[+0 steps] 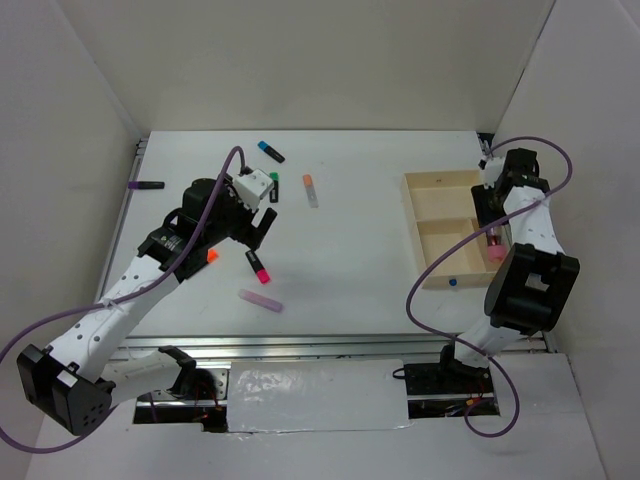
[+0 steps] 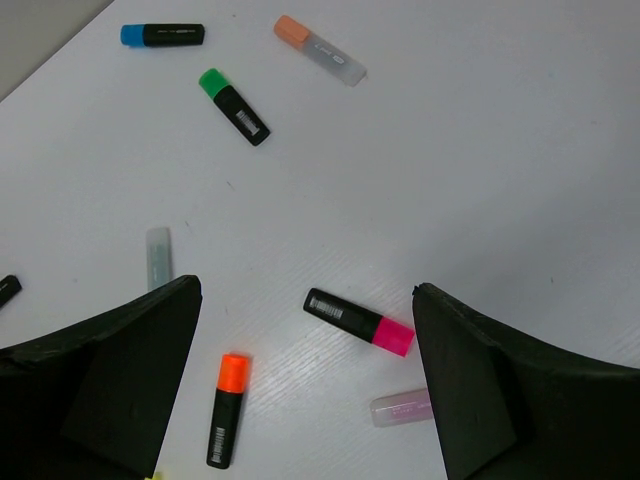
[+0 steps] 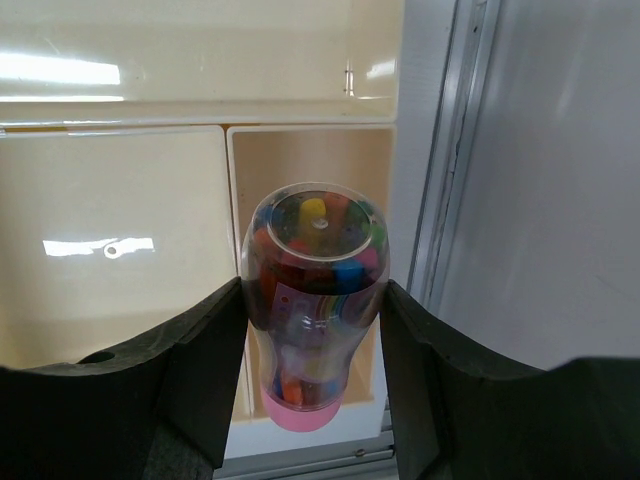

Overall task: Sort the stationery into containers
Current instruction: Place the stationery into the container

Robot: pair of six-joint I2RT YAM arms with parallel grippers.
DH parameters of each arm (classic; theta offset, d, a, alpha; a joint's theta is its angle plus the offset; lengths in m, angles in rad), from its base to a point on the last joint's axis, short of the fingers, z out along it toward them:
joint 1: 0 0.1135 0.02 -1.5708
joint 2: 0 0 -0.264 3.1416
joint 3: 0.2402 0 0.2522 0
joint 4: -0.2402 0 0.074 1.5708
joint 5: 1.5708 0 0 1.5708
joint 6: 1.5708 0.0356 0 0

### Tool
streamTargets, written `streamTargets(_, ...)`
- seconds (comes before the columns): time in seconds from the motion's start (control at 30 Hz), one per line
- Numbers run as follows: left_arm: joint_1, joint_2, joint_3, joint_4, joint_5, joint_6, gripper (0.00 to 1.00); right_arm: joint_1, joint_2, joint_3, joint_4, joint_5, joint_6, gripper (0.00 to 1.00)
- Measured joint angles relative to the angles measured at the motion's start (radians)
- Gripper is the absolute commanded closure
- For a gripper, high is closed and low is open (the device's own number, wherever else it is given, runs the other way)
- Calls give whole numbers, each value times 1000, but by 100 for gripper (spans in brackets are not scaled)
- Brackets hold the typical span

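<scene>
- White table point(image 1: 360, 220) between pale walls; a light tan wooden divided tray point(image 1: 412, 215) lies on its right side, with a small blue dot point(image 1: 452, 282) on the near rim.
- Right jaws are clamped on a clear plastic tube with a pink base point(image 3: 315, 290), packed with coloured pieces. It is held over the narrow compartment by the tray's right wall; whether it touches the floor I cannot tell.
- Left jaws stand wide apart, holding nothing, above the table's left half.
- Below them lies a black highlighter with a pink cap point(image 2: 358, 322). Near it are a black highlighter with an orange cap point(image 2: 226, 410) and a pale lilac marker point(image 2: 400, 408).
- Farther off lie a green-capped black highlighter point(image 2: 234, 106), a blue-capped black highlighter point(image 2: 162, 35), a pale pen with an orange end point(image 2: 320, 50) and a clear pale marker point(image 2: 158, 257).
- All these lie loose on the table, well apart from the tray.
</scene>
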Motion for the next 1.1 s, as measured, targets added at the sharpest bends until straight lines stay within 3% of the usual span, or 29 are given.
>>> streamTargets(0.2, 0, 0, 0, 0, -37, -26, 1, 0, 0, -74, 63, 8, 0, 97)
streamTargets(0.47, 5, 0, 0, 0, -59, -47, 1, 0, 0, -101, 98, 14, 1, 83)
streamTargets(0.73, 17, 0, 0, 0, -71, -56, 1, 1, 0, -101, 89, 14, 1, 56)
streamTargets(0.87, 23, 0, 0, 0, -72, -69, 1, 1, 0, -101, 78, 15, 2, 37)
streamTargets(1.1, 24, -3, 0, 0, -75, -71, 1, 2, -8, -99, 62, 17, 13, 24)
